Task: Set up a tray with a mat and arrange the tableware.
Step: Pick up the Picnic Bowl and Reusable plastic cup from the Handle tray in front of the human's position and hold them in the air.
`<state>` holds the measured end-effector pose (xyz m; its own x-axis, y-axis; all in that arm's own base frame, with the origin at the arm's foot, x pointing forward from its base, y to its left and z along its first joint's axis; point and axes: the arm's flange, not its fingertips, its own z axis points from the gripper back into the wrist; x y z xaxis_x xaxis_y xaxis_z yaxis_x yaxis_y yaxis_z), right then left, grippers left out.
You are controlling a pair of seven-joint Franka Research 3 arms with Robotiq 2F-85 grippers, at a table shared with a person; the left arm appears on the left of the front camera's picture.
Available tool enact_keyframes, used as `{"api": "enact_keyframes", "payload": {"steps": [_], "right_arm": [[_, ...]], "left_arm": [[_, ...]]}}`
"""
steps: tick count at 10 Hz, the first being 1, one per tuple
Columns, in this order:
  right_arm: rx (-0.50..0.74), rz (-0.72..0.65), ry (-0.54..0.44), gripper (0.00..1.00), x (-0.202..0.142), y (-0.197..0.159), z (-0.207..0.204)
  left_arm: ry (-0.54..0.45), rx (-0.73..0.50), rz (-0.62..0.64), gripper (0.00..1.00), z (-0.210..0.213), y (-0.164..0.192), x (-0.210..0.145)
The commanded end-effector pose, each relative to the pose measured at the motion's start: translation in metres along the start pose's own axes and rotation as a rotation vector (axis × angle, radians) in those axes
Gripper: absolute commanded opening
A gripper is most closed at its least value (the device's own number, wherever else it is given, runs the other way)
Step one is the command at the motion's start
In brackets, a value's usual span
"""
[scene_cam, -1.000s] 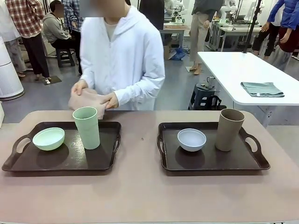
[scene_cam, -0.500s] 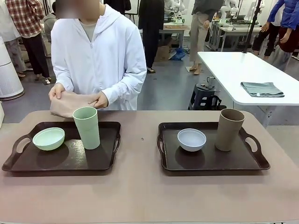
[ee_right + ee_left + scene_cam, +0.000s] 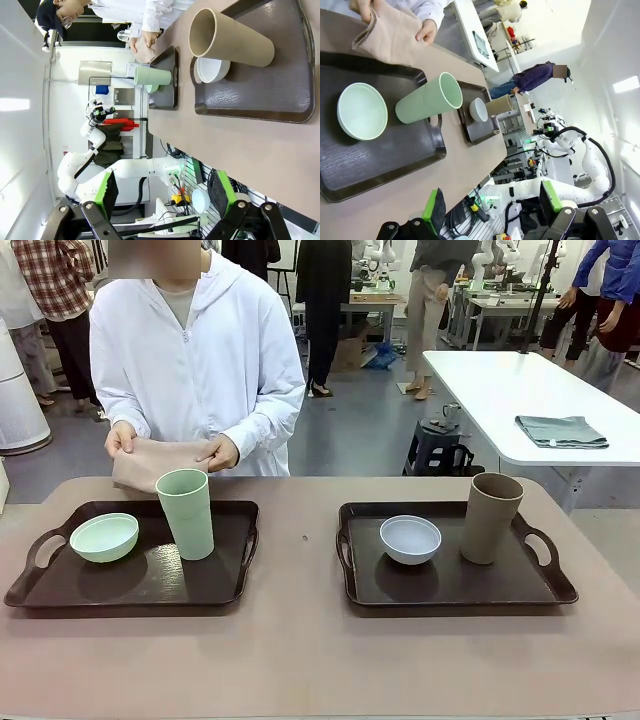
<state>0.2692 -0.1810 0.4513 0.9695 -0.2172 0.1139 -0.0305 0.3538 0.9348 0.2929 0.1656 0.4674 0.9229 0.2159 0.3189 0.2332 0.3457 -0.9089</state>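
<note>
The person at the far side of the table holds a folded beige mat with both hands, each closed on an upper corner, probably so that it can be opened and laid in a tray. From the front I cannot say for sure whether its lower edge touches the table or hangs just above it. The mat is just behind the far rim of the left tray, and the pale green cup stands in front of it and hides a part of it. This cup stands upright near the middle of the left tray, with the pale green bowl beside it toward the handle. I judge that these two must come out before the mat can go under them. The right tray carries the white bowl and the tan cup, which is upright to the right of its middle. Both are well apart from the mat and from the hands. The left gripper has its jaws wide apart with nothing between them, and it hangs back from the near side of the left tray, well apart from the mat. The right gripper is spread and empty in the same way, on the near side of the right tray. Both seem to leave the space free for the person.
</note>
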Motion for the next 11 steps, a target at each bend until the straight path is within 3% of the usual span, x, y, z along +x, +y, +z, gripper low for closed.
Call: {"api": "enact_keyframes", "payload": {"steps": [1,11], "right_arm": [[0.005,0.015,-0.014,1.00,-0.0032,-0.0008,-0.0029],[0.005,0.015,-0.014,1.00,-0.0032,-0.0008,-0.0029]], "left_arm": [[-0.028,-0.004,-0.020,1.00,-0.0028,-0.0003,-0.0017],[-0.028,-0.004,-0.020,1.00,-0.0028,-0.0003,-0.0017]]}}
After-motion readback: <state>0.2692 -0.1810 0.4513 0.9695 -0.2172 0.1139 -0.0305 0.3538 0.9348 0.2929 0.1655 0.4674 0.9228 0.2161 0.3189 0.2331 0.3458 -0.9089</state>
